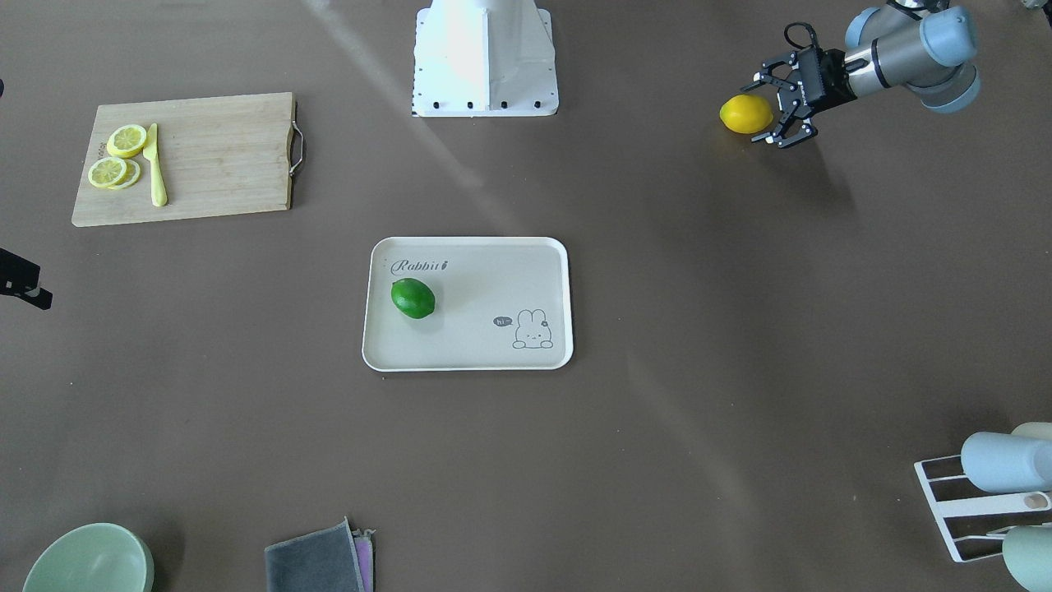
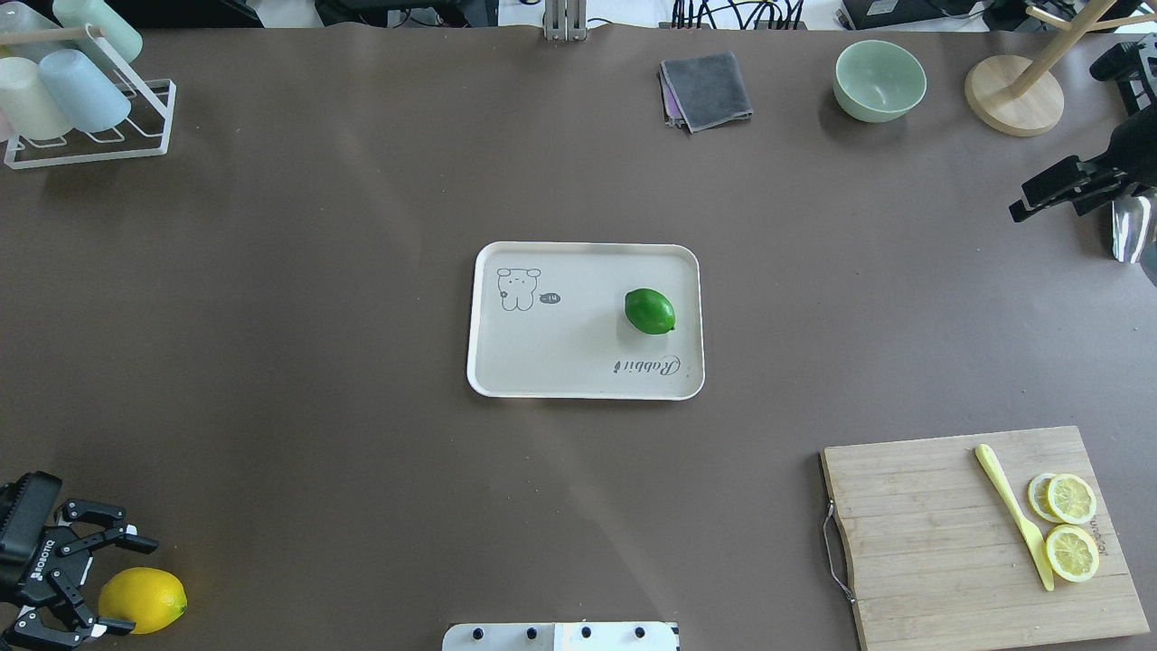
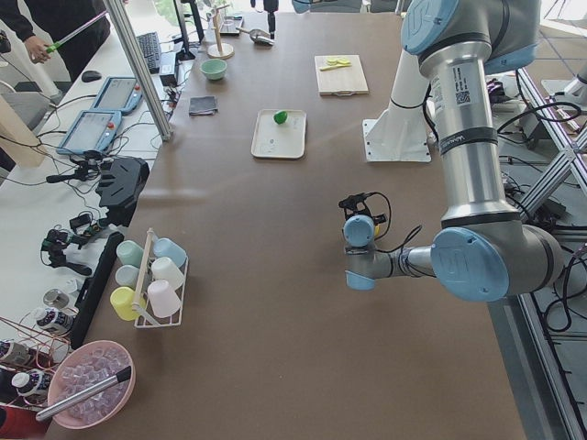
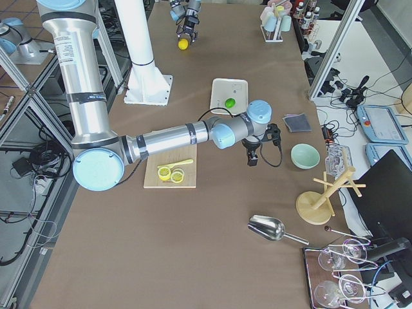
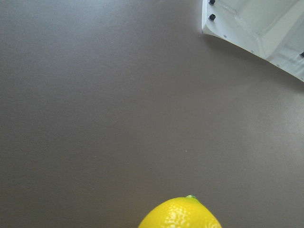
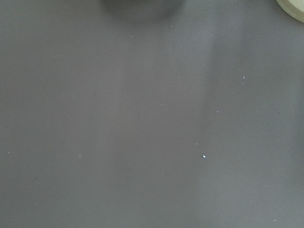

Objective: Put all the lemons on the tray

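The yellow lemon (image 2: pixel 142 599) lies on the bare tabletop (image 2: pixel 316 362) at the near left corner as the overhead view shows it, well apart from the tray (image 2: pixel 506 362). The left pincer (image 2: pixel 131 585) is at the lemon, spread wide, with one finger on the fruit's far side and the other on its near side. The far finger stands clear of the peel. The near finger is very close to it, and I cannot tell whether they touch. The left wrist view shows only the top of the lemon at its bottom edge, with brown tabletop beyond.

The green lemon (image 2: pixel 650 311) rests inside the tray, in its right half, just beyond the "Rabbit" lettering. The tray sits flat in the middle of the tabletop, with the bunny drawing in its far left corner.

The right pincer (image 2: pixel 1026 201) hangs over the far right part of the tabletop, near the right edge. I cannot tell how far apart its fingers stand. Its wrist view shows mostly plain tabletop.

At the near right lies a wooden cutting board (image 2: pixel 931 533) with a metal handle, bearing three lemon slices (image 2: pixel 1071 524) and a yellow knife (image 2: pixel 1012 515). Along the far edge are a grey cloth (image 2: pixel 705 90), a pale green bowl (image 2: pixel 879 80) and a wooden stand (image 2: pixel 1012 95). A white rack of cups (image 2: pixel 90 108) fills the far left corner.
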You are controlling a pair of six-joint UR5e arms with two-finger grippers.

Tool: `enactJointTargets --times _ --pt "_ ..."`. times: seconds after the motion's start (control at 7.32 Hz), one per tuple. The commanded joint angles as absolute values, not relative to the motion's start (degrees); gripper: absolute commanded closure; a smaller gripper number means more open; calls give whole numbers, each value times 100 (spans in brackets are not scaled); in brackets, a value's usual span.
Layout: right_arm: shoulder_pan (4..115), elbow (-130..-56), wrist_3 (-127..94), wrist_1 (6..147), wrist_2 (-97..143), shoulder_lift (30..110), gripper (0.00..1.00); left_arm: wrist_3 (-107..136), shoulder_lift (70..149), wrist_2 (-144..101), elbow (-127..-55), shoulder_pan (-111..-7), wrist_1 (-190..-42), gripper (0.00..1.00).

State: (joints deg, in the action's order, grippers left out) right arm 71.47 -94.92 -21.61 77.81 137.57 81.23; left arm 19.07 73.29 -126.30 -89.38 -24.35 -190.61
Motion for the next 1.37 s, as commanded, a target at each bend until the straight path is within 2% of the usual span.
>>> enactJointTargets --times 0.0,0.14,0.27,0.55,0.68,1.23 --pt "7233 -9449 -2066 7787 13781 8147 0 1907 7304 -12630 -8930 -2435 -19063 3" --pt "7268 -9466 -2048 7787 13781 8147 0 1916 7304 -12639 -8930 -2435 -19063 3" --pt "7286 -9475 -2048 7787 13781 8156 0 1925 7295 -12639 -8938 -2435 -19055 9" --pt "7391 -9501 -2048 7822 13904 8191 0 1995 7242 -12848 -8930 -2434 -19055 92" --pt "7435 -9527 -2048 7822 13948 8209 0 2004 7207 -12919 -8964 -2435 -19063 100" --pt "7515 -9668 -2004 7822 14054 8428 0 3371 7171 -13491 -9842 -2522 -19072 100"
